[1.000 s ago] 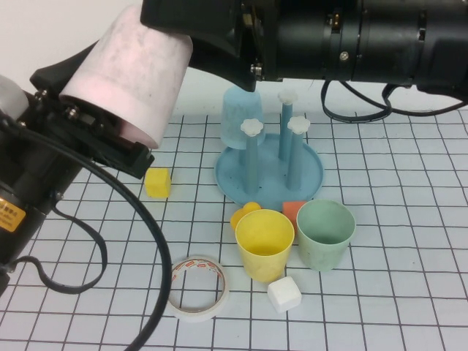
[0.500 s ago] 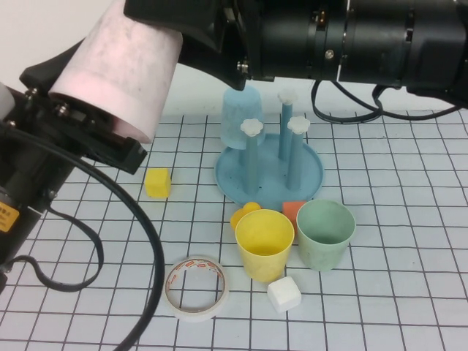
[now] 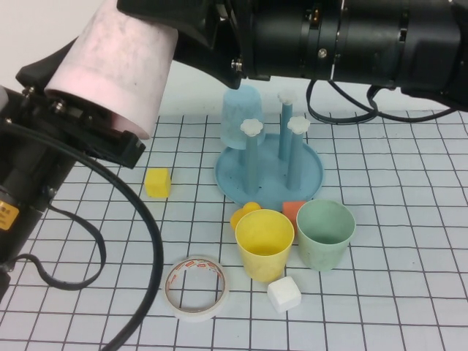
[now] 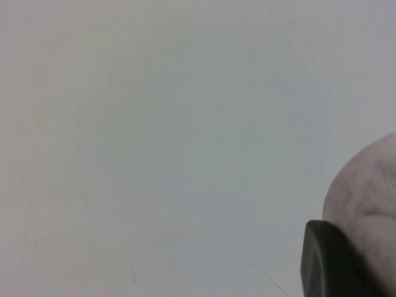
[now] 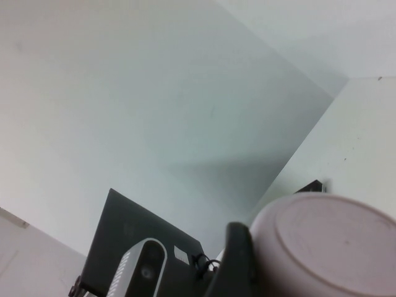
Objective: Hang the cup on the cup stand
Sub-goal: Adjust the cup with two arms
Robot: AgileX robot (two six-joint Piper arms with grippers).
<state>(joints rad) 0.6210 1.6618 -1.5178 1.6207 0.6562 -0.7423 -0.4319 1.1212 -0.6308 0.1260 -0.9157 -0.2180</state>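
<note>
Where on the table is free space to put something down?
Free: right of the green cup, and between the yellow block and the tape roll. Crowded: before the cup stand. Left gripper and right gripper hold the pink cup aloft.

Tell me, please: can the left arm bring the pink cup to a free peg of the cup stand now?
Probably not yet: both the left end effector and right end effector meet at the pink cup, high and left of the cup stand.
</note>
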